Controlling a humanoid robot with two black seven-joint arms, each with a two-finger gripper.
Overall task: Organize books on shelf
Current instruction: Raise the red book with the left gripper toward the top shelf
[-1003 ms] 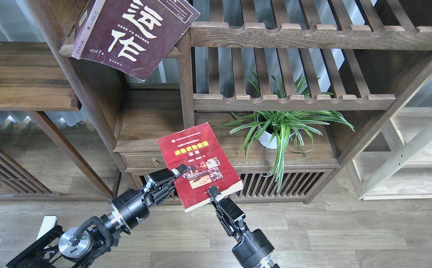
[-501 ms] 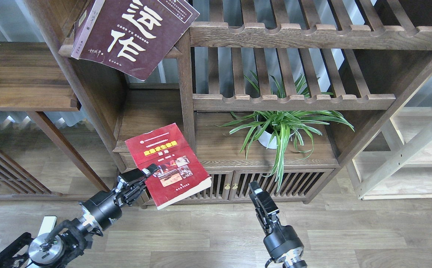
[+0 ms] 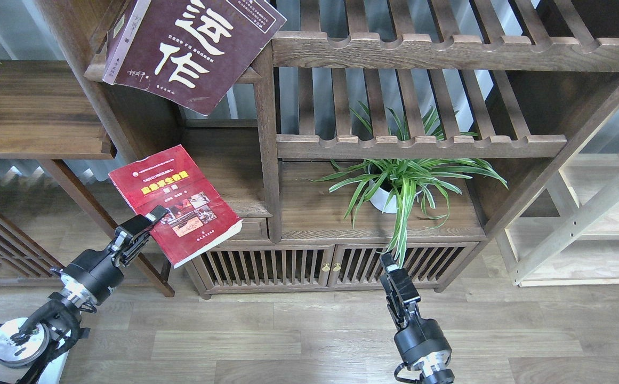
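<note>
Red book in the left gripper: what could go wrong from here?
1. The left gripper pinches the red book only at one edge, so it may sag or slip out.
2. The maroon book overhangs its ledge, tilted; a bump could knock it down.
3. The right gripper is off the book, giving no backup support.

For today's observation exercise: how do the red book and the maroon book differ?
The red book is held by the left end effector in mid-air; the maroon book rests tilted on a shelf ledge. The maroon book looks larger, with big cream characters against small yellow print. Both are paperbacks, cover up.
</note>
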